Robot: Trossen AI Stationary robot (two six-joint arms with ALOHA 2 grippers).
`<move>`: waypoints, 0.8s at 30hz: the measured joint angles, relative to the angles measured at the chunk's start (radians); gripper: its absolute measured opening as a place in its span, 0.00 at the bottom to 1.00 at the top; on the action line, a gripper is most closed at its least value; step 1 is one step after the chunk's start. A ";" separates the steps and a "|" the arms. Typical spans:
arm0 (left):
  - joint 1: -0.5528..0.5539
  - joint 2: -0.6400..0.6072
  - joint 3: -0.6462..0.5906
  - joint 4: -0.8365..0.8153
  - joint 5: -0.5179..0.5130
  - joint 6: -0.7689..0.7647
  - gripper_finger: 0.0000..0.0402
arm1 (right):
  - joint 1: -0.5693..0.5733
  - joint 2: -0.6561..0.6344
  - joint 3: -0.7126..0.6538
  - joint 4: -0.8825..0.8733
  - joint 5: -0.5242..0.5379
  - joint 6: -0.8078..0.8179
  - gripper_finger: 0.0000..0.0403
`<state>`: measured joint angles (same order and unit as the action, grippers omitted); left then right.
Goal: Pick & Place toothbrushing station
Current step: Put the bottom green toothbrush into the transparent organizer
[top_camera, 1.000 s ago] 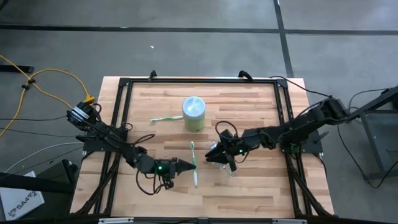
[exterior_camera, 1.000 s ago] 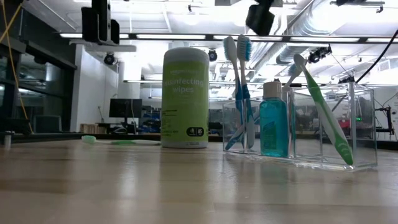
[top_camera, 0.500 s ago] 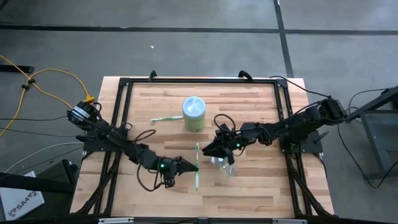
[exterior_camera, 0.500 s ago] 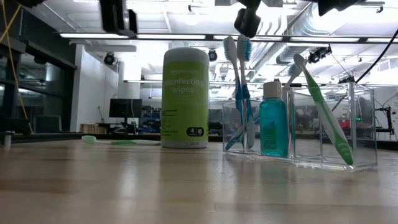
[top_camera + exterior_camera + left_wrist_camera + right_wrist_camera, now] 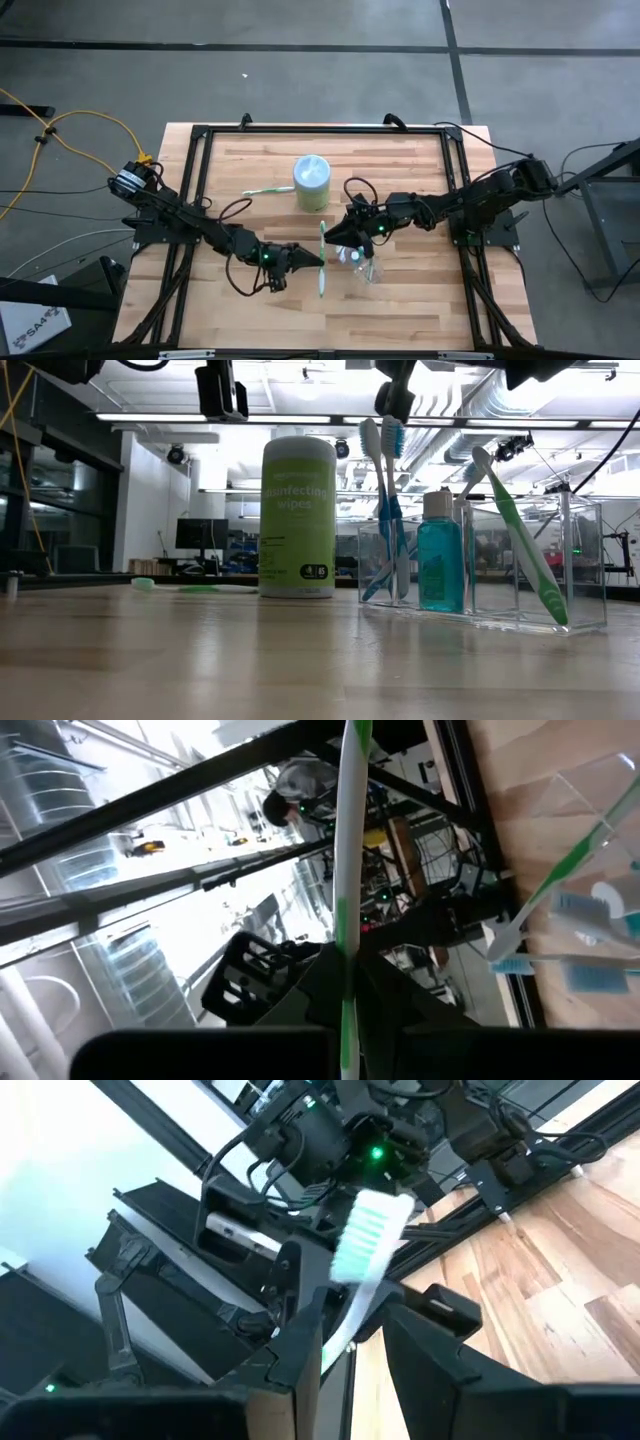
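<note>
Left gripper pinches one green-white toothbrush (image 5: 321, 258) mid-handle, right gripper (image 5: 334, 236) still part open around it, seemingly below the bristles, beside the clear organizer (image 5: 362, 266).

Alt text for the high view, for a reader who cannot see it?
Over a wooden table, the left gripper holds a slim green-white toothbrush, meeting the right gripper beside a clear plastic organizer. A green wipes canister stands behind them, another green toothbrush lying beside it.
</note>
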<state>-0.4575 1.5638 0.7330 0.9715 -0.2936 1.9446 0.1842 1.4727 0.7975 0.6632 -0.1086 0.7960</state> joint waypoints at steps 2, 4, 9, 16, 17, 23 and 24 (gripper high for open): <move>0.000 0.000 0.000 0.004 0.005 0.001 0.01 | -0.010 0.000 0.000 0.000 -0.009 0.005 0.25; 0.002 0.000 0.000 0.004 0.009 -0.001 0.01 | -0.019 0.000 0.000 0.000 -0.019 0.005 0.25; 0.025 0.000 0.002 0.003 0.011 -0.005 0.01 | -0.023 0.000 0.000 0.008 -0.022 0.005 0.25; 0.069 0.000 0.005 0.003 0.062 -0.048 0.01 | -0.023 0.000 0.000 0.008 -0.024 0.002 0.25; 0.073 0.000 0.005 0.003 0.072 -0.052 0.01 | -0.023 0.000 0.000 0.008 -0.024 -0.002 0.25; 0.080 -0.001 0.005 0.003 0.079 -0.057 0.01 | -0.024 0.000 0.000 0.008 -0.024 -0.005 0.25; 0.080 -0.001 0.005 0.003 0.079 -0.057 0.01 | -0.024 0.000 0.000 0.008 -0.024 -0.006 0.25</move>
<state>-0.3771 1.5631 0.7383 0.9743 -0.2148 1.8874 0.1604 1.4723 0.7975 0.6716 -0.1323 0.7901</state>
